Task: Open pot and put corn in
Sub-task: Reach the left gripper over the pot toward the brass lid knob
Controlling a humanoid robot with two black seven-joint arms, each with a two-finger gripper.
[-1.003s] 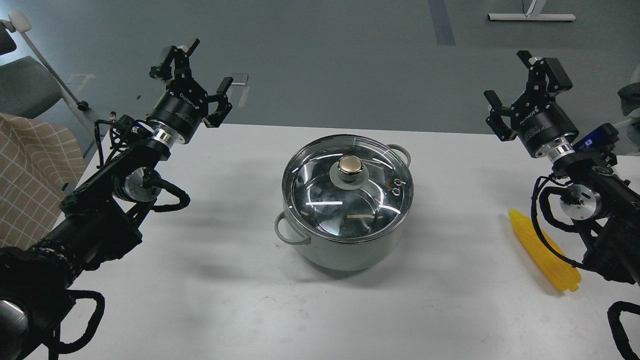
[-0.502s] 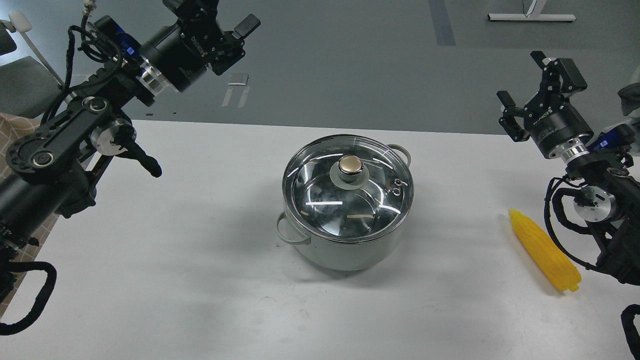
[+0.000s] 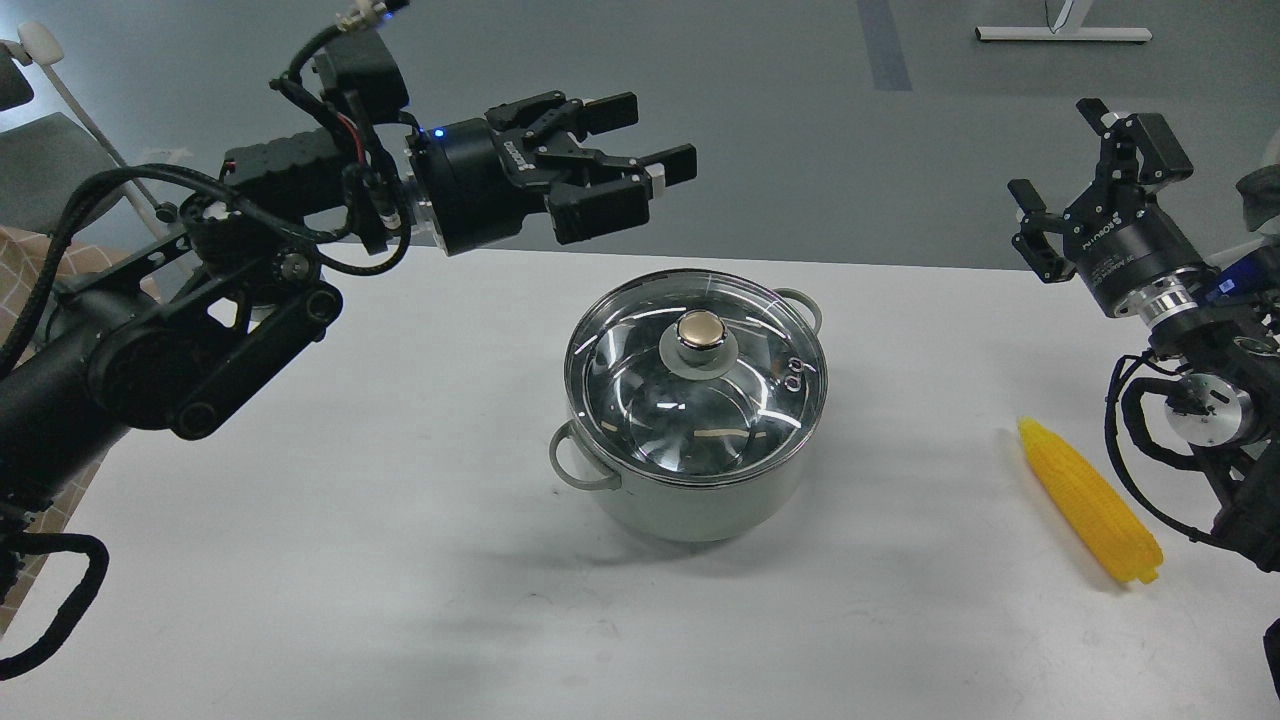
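One lidded pot (image 3: 700,500), one corn (image 3: 1088,500), two spread end effectors.

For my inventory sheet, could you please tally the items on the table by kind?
Pot: 1
Glass lid (on the pot): 1
Corn cob: 1
Total: 3
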